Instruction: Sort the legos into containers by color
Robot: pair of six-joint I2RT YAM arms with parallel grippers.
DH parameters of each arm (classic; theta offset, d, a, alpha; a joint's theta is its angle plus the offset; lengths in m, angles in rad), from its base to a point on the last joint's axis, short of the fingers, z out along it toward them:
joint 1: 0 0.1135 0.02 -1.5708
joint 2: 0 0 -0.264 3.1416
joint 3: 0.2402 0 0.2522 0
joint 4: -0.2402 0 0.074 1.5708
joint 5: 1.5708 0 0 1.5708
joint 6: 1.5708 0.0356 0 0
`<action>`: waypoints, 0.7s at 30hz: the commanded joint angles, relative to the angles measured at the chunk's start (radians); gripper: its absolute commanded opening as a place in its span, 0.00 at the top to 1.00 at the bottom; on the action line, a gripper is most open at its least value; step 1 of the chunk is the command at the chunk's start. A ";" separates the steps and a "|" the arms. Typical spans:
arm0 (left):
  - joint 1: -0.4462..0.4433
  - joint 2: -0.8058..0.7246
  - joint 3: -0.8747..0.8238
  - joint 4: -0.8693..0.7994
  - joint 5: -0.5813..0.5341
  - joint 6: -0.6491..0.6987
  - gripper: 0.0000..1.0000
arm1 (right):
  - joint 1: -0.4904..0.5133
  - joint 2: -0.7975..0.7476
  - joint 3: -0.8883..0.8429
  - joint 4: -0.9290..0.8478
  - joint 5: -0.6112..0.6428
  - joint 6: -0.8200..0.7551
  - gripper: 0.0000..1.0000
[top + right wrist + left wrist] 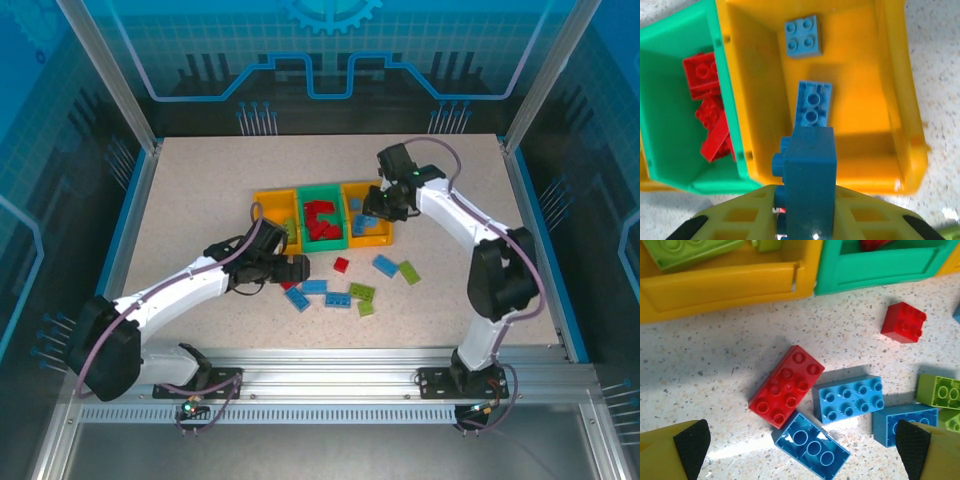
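The containers stand in a row: a yellow bin (270, 215) with lime green legos, a green bin (322, 222) with several red legos (710, 115), and a second yellow bin (900, 90) with two blue legos (812, 102). My right gripper (807, 220) is shut on a blue brick (810, 175), held on edge above the near end of that second yellow bin. My left gripper (802, 447) hangs open low over the table, above a red brick (786, 385), a studded blue brick (850, 397) and an upside-down blue brick (812, 446).
More loose legos lie on the table in front of the bins: a small red one (904, 322), lime green ones (940, 391) and blue ones (385, 265). A blue-framed wall (545, 230) runs round the table.
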 commanded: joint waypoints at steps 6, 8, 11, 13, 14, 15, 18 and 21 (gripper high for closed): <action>-0.002 0.025 -0.011 -0.055 -0.035 -0.141 0.01 | -0.036 0.137 0.144 -0.073 0.019 -0.037 0.57; -0.002 0.060 0.002 -0.070 -0.037 -0.184 0.01 | -0.037 0.143 0.156 -0.077 0.010 -0.039 0.46; -0.001 0.116 0.039 -0.091 -0.017 -0.249 0.01 | -0.033 0.132 0.155 -0.079 -0.005 -0.044 0.40; -0.001 0.148 0.067 -0.114 -0.002 -0.307 0.01 | -0.030 0.112 0.140 -0.077 -0.006 -0.049 0.33; -0.001 0.159 0.078 -0.119 0.004 -0.342 0.01 | -0.028 0.097 0.128 -0.074 -0.005 -0.053 0.30; -0.001 0.168 0.085 -0.123 0.012 -0.377 0.01 | -0.027 0.083 0.116 -0.069 -0.002 -0.056 0.27; -0.003 0.170 0.085 -0.093 0.022 -0.463 0.01 | -0.024 0.035 0.072 -0.051 -0.001 -0.066 0.22; -0.004 0.172 0.087 -0.088 0.003 -0.519 0.01 | -0.025 -0.016 0.014 -0.021 -0.007 -0.067 0.20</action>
